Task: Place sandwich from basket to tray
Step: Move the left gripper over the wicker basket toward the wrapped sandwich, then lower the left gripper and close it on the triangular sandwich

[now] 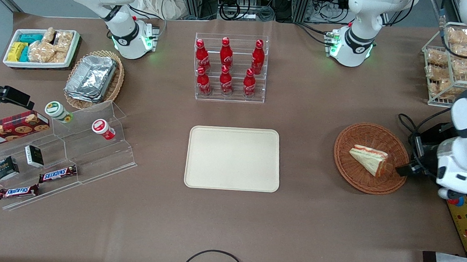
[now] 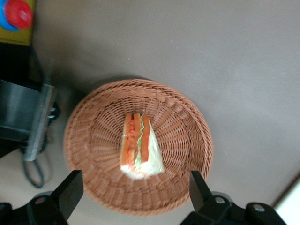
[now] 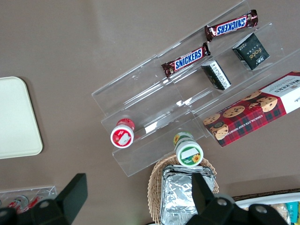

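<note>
Sandwich [image 1: 369, 159] lies in the round reddish-brown basket [image 1: 356, 135], roughly centred, filling edge up in the left wrist view [image 2: 139, 147]. Basket [image 2: 187, 122] sits on the worktop [image 1: 226, 229] toward the working arm's end, well apart from the tray [image 1: 233, 158]. Tray is flat, cream, bare, mid-worktop, nearer the front camera than the bottle rack [image 1: 229, 67].

Gripper [image 1: 404, 169] hangs over the basket rim at the working arm's end, above the basket, not touching the sandwich. Jaws wide: in the wrist view the two fingers [image 2: 70, 192] stand far apart, either side of the basket, sandwich between them but lower down; gripper midpoint [image 2: 136, 192] is over the basket weave just beside the sandwich's wide end.

Toward the parked arm's end: tan oval basket with foil containers [image 1: 93, 78], white bin of snacks [image 1: 42, 47], clear stepped stand [image 1: 104, 155] with two small tubs, cookie box [image 1: 9, 128], Snickers bars [image 1: 58, 173]. Wire rack of bagged snacks [image 1: 454, 60] at the worktop corner by the working arm's base.
</note>
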{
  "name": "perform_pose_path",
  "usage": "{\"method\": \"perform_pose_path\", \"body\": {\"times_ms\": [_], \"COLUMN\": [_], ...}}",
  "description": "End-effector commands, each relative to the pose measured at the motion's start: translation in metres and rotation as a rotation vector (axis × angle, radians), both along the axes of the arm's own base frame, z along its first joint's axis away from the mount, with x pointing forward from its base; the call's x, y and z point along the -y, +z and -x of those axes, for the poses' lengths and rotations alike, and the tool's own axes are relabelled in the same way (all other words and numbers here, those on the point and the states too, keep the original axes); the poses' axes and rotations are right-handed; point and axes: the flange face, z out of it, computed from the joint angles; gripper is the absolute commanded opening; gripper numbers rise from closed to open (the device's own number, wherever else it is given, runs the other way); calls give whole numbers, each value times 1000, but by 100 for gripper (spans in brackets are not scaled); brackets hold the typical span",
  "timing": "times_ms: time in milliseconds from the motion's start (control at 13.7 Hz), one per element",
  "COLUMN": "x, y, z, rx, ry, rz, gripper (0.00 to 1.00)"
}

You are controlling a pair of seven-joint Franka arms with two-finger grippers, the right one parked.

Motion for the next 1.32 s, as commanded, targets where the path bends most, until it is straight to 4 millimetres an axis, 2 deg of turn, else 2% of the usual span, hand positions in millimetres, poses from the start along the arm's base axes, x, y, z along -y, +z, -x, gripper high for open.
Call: {"method": "perform_pose_path", "body": {"times_ms": [0, 146, 659, 1098, 1171, 1244], "x": [2, 3, 5, 4, 4, 4], "y": [-44, -68, -124, -152, -158, -159], "z": [17, 28, 45, 49, 50, 50], "rx": [17, 22, -19, -62, -74, -77], "ry": [31, 35, 38, 42, 41, 38], "rz": [-13, -11, 6, 17, 18, 15], "gripper": [100, 100, 100, 98, 84, 63]}}
